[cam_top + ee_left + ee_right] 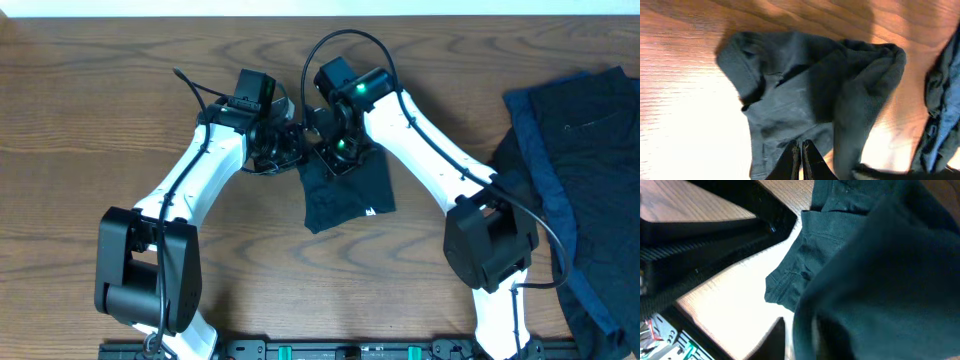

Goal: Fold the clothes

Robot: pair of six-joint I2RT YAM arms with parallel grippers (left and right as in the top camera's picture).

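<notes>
Down at the upper edge of the cloth, the left tool (801, 149) has its fingers pressed together over the dark garment (345, 195); whether a fold sits between them I cannot tell. Just beside it, the right tool (338, 150) is draped by the same cloth, its jaws slightly open. The garment lies crumpled in the middle of the table (100, 100), with a small white label (370, 211) at its lower right edge. Well apart, at the right edge, lies a pile of dark clothes (600, 120) with a blue piece (545, 165) among them.

small garment (345, 197): table (100, 120) centre | clothes pile (585, 160): right edge
</notes>
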